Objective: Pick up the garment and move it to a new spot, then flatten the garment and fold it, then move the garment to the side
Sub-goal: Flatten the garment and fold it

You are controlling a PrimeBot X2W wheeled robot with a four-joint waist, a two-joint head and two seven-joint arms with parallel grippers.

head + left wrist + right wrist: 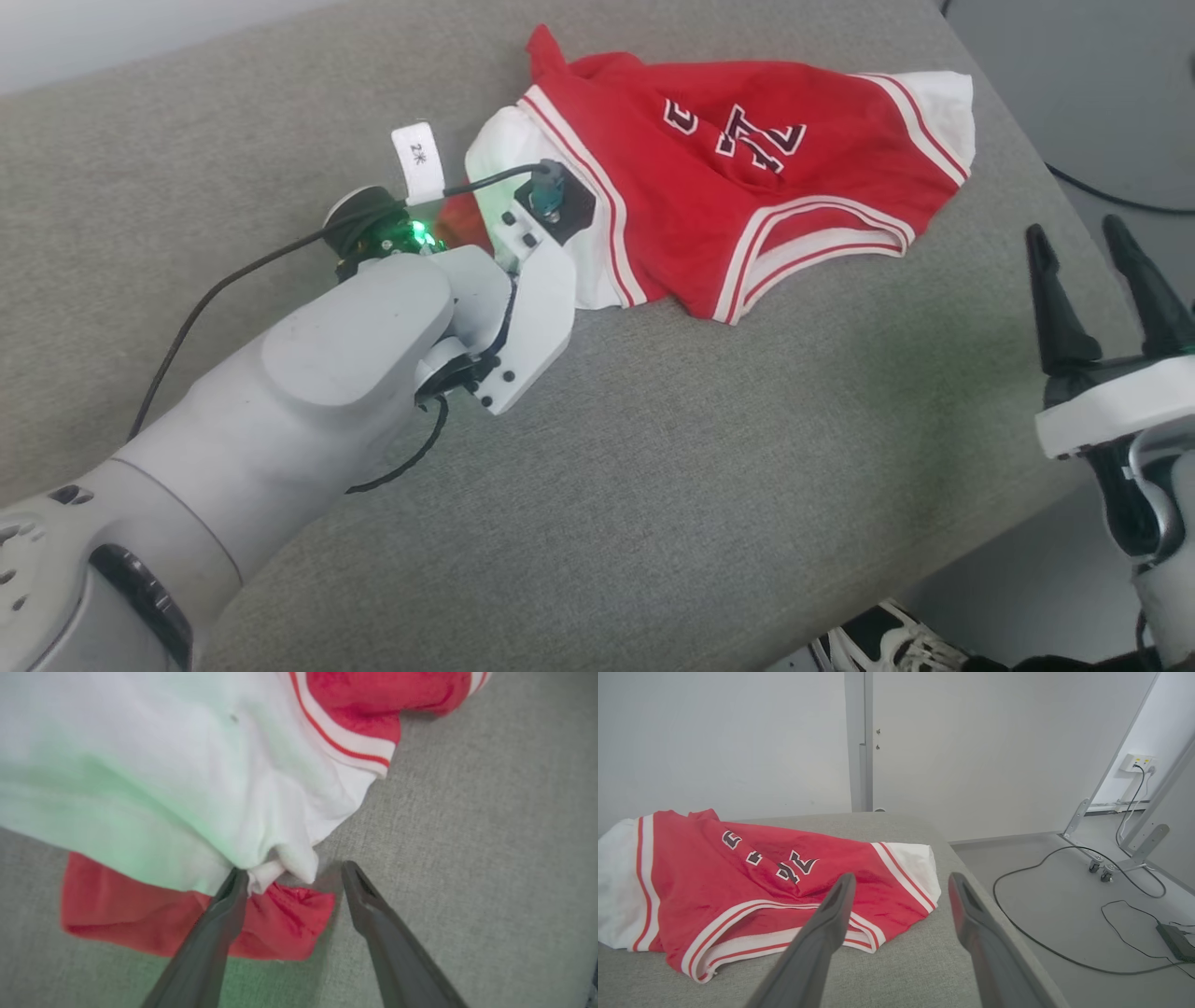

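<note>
The garment (747,187) is a red jersey with striped white-and-red trim and black letters, lying crumpled at the far side of the grey cushion (653,485). Its white lining (163,765) is turned out at its left end. My left arm (373,355) reaches to that end and hides its own fingers in the head view. In the left wrist view my left gripper (294,870) is open, its jaws straddling a white corner and a red fold, the left finger (224,914) touching the cloth. My right gripper (1074,227) stands open at the cushion's right edge, apart from the garment (738,877).
The cushion's right edge (994,914) drops to a grey floor with black cables (1045,947), a power brick (1176,940) and a wheeled metal frame (1106,868). A person's black-and-white shoe (896,644) is at the near edge. A white tag (417,159) hangs by my left wrist.
</note>
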